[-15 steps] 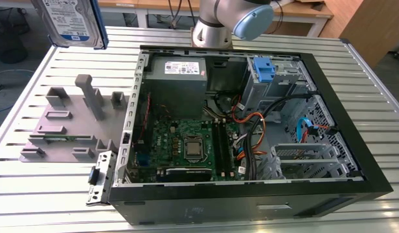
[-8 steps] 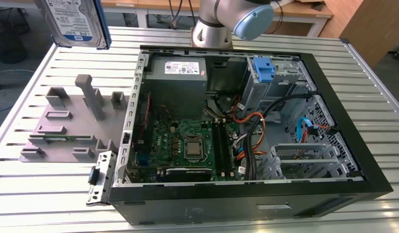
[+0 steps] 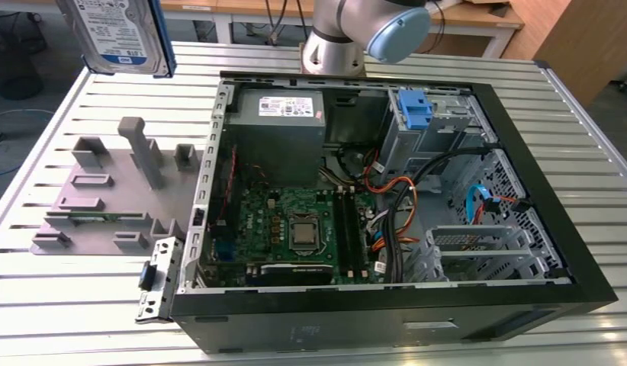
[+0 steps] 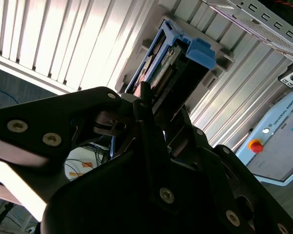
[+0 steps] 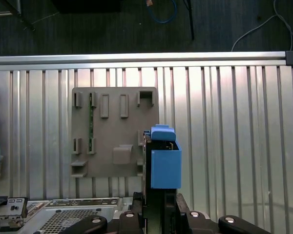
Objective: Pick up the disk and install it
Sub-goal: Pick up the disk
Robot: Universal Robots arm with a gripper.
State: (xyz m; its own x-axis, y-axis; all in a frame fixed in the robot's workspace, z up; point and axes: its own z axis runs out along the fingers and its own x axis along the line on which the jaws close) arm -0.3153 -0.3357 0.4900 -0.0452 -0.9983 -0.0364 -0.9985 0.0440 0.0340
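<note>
Disk (image 3: 125, 34) hangs high at the exterior view's far left, above the grey holder (image 3: 110, 191), pinched edge-on by the gripper (image 5: 160, 201). Risk: a narrow grip may let it twist or slip, and loose cables (image 3: 395, 200) in the case (image 3: 588, 282) could snag it.

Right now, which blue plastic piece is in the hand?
The carrier frame on the disk, held above the table; the blue latch stands inside the case.

open PC case (image 3: 344, 329) on slatted table (image 3: 588, 145) | grey fixture plate (image 3: 90, 206) beside it | motherboard (image 3: 278, 229) inside
</note>
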